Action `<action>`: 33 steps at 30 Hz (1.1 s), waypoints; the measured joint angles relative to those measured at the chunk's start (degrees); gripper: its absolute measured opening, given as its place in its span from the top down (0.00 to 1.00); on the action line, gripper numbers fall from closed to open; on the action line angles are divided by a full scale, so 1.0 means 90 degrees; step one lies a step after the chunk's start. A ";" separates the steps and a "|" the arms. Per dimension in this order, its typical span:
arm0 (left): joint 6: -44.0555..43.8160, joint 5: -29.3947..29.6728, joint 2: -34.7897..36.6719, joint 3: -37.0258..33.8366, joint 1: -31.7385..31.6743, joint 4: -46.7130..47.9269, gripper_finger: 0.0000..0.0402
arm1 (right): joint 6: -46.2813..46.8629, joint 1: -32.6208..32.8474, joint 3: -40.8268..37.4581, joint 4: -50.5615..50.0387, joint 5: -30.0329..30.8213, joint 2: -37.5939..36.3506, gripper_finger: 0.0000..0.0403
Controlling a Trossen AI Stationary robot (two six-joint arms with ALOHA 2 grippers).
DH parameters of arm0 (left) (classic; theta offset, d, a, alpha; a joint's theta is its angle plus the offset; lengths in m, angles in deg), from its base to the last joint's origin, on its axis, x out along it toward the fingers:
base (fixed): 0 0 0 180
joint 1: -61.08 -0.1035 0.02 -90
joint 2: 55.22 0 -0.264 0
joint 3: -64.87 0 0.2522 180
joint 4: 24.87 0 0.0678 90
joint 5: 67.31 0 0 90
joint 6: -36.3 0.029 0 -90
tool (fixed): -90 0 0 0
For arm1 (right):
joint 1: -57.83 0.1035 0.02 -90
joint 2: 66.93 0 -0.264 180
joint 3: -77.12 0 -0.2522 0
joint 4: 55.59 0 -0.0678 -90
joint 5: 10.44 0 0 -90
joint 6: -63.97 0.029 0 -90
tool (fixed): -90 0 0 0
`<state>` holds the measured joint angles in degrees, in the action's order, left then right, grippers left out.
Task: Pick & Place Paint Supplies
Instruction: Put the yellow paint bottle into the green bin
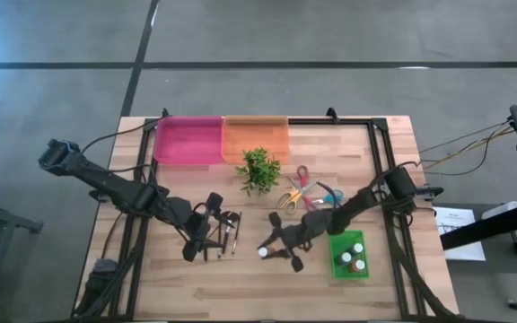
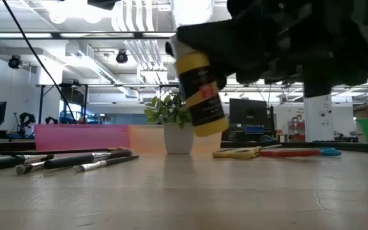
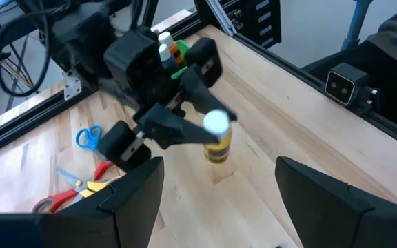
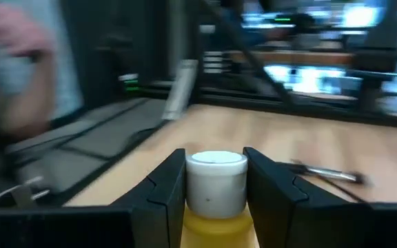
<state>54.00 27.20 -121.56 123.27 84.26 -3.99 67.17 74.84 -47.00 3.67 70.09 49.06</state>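
My right gripper [image 1: 275, 251] is shut on a yellow paint bottle [image 2: 200, 96] with a white cap and a dark label, held above the table's near middle. It also shows in the left wrist view [image 3: 218, 141]. Several thin dark-handled brushes [image 1: 226, 231] lie flat on the table to its left; they also show in the low view [image 2: 75, 160]. My left gripper [image 1: 200, 235] is open and empty just left of the brushes. A green bin [image 1: 335, 256] at the right holds small capped bottles [image 1: 357, 256]. My right gripper pinches the yellow bottle between its two fingers at the top end, on either side of the white cap [image 4: 216, 178]. The fingers come slanting from the table's right side. The bottle is lifted clear of the table and tilted, its yellow body [image 2: 203, 121] hanging below.
A pink tray [image 1: 188, 139] and an orange tray [image 1: 256, 139] stand at the far edge. A leafy green plant in a white pot [image 1: 258, 169] and scissors [image 1: 299, 193] sit in the middle. Black rails [image 1: 380, 161] frame the table.
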 joint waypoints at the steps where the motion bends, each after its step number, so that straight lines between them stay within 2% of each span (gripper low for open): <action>1: 0.0000 0.0000 -0.0001 0.0000 0.0000 -0.0001 0.29 | -0.0026 -0.0082 0.0008 0.0041 -0.0417 0.0000 0.73; 5: 0.0000 0.0000 0.0000 0.0000 0.0000 -0.0001 0.29 | -0.0122 -0.0338 0.0015 0.0533 -0.1997 0.0000 0.73; 8: 0.0000 0.0000 0.0000 0.0000 0.0000 -0.0001 0.29 | -0.0188 -0.0435 -0.0017 0.0761 -0.2674 0.0000 0.73; 11: 0.0000 0.0000 0.0000 0.0000 0.0000 0.0000 0.29 | -0.0231 -0.0503 -0.0019 0.0769 -0.3077 0.0004 0.73; 16: 0.0000 0.0000 0.0000 0.0000 0.0000 -0.0001 0.29 | -0.0244 -0.0630 -0.0016 0.0898 -0.3352 0.0225 0.73; 21: 0.0000 0.0000 0.0000 0.0000 0.0000 0.0006 0.29 | 0.0139 -0.0811 -0.0002 0.1811 -0.3799 0.0651 0.73; 33: 0.0000 0.0000 0.0000 0.0000 0.0000 0.0004 0.29 | 0.0135 -0.0850 0.0071 0.1867 -0.3955 0.0966 0.73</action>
<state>54.00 27.20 -121.56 123.27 84.26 -3.95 68.39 67.19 -46.36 20.47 34.49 57.75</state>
